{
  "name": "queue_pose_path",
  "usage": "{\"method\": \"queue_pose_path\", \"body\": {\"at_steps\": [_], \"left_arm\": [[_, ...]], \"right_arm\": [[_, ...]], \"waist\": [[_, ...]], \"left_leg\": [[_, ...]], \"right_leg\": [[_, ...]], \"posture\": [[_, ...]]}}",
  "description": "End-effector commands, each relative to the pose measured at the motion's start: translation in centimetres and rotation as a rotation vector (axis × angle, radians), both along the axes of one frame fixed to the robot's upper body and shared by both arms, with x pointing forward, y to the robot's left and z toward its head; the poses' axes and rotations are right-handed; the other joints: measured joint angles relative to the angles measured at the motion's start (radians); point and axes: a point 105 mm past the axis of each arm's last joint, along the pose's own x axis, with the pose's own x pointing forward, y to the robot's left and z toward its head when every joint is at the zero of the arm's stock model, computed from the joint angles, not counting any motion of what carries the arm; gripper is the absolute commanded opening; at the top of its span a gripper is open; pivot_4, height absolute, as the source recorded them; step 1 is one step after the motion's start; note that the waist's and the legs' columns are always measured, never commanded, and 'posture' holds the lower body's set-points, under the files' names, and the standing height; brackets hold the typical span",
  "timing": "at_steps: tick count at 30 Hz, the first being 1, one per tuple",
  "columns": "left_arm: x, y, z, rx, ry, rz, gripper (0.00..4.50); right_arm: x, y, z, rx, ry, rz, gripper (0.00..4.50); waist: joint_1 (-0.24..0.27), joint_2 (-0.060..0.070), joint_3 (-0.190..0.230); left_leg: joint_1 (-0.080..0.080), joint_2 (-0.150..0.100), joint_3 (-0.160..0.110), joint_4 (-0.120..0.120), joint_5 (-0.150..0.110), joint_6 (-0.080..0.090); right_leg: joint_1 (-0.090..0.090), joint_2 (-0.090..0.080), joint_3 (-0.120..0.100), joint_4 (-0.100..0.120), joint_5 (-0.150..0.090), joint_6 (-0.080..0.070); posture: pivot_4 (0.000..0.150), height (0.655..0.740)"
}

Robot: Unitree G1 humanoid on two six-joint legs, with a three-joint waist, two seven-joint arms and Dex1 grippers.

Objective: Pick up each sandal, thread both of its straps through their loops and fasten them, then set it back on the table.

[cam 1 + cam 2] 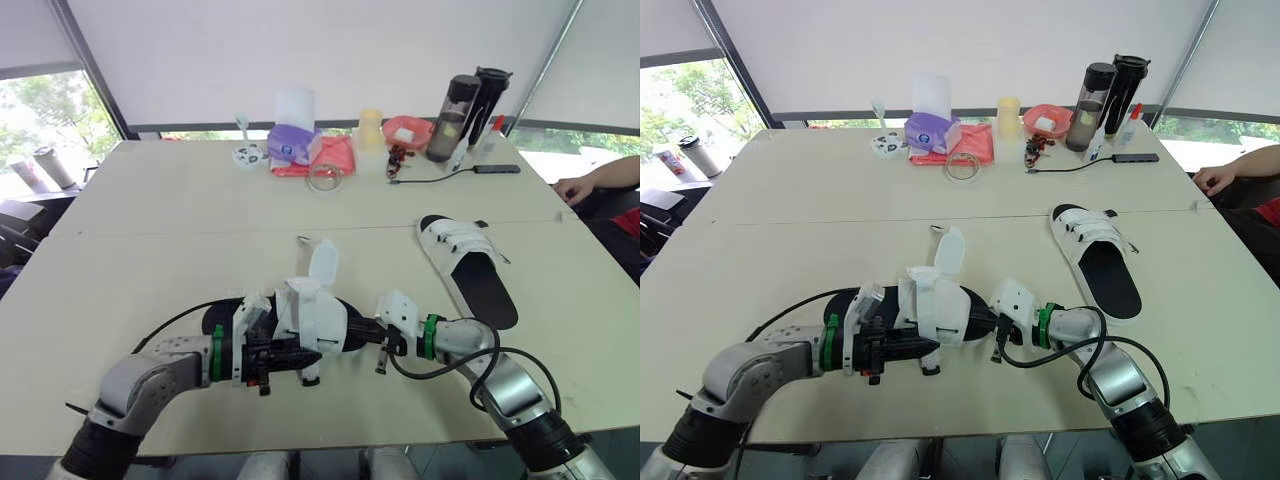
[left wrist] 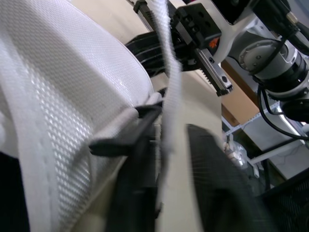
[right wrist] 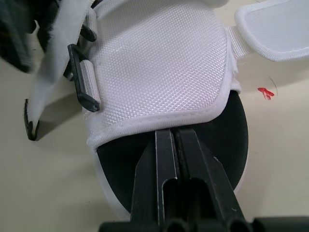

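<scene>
Nearest the camera, the near sandal lies close to the front edge of the table, with one gripper at each end. Both forearms run low over the tabletop and point toward each other. The left gripper is at the strap side of the white upper; the right gripper is at the opposite end of the sole. The left wrist view adds detail the head views lack: the jaws are apart, a loose strap runs between them, and a black loop sits beside it; contact with the pads cannot be determined. The right wrist view shows that gripper's jaws together, tips on the black footbed just below the upper's edge, and a small red mark on the table beside the sole. One upright strap stands open above the upper. A second sandal lies flat, well apart to the right. At the far edge, a purple tissue box has a white tissue rising from it, and a red bowl holds a white item. A person's hand rests at the right edge.
</scene>
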Motion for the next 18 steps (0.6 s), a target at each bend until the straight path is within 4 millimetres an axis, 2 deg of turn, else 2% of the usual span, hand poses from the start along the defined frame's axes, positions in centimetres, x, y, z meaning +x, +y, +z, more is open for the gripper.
{"method": "queue_pose_path", "body": {"at_steps": [1,5,8,14,16,18], "left_arm": [[0.0,0.0,0.8,-0.001,-0.03,0.002,0.02],[0.0,0.5,1.6,0.004,-0.046,0.009,0.02],[0.2,0.9,3.4,-0.013,-0.07,-0.014,0.02],[1.5,1.4,9.4,-0.131,-0.096,-0.081,0.02],[2.4,1.4,9.8,-0.154,-0.076,-0.072,0.02],[3.2,1.6,9.4,-0.154,-0.041,-0.076,0.02]], "right_arm": [[-0.8,-1.5,-3.7,-0.108,0.138,-0.055,0.0],[-0.7,-1.5,-3.8,-0.108,0.141,-0.056,0.0],[-0.7,-1.5,-4.0,-0.112,0.144,-0.054,0.0],[-0.7,-1.4,-4.4,-0.117,0.169,-0.048,0.0],[-0.7,-1.1,-4.5,-0.12,0.177,-0.041,0.0],[-0.7,-0.9,-4.6,-0.121,0.178,-0.036,0.0]], "waist": [[0.0,0.0,0.0],[0.0,0.0,0.0],[0.0,0.0,0.0],[0.0,-0.001,0.0],[-0.002,-0.001,-0.001],[-0.006,-0.001,-0.001]], "left_leg": [[0.0,0.0,0.0,0.0,0.0,0.0],[0.0,0.0,0.0,0.0,0.0,0.0],[0.0,0.0,0.0,0.0,0.0,0.0],[0.0,0.0,-0.001,0.0,0.0,0.0],[0.0,0.0,-0.001,0.0,0.0,0.0],[0.002,0.0,-0.001,0.0,0.001,0.002]], "right_leg": [[0.0,0.0,0.0,0.0,0.0,0.0],[0.0,0.0,0.0,0.0,0.0,0.0],[0.0,0.0,0.0,0.0,0.0,0.0],[0.0,0.001,-0.001,0.0,0.0,0.0],[0.001,0.002,-0.002,0.0,0.0,0.0],[0.002,0.002,-0.002,0.0,0.0,0.0]], "posture": [[0.15,0.74],[0.15,0.74],[0.15,0.74],[0.15,0.74],[0.15,0.74],[0.15,0.74]]}}
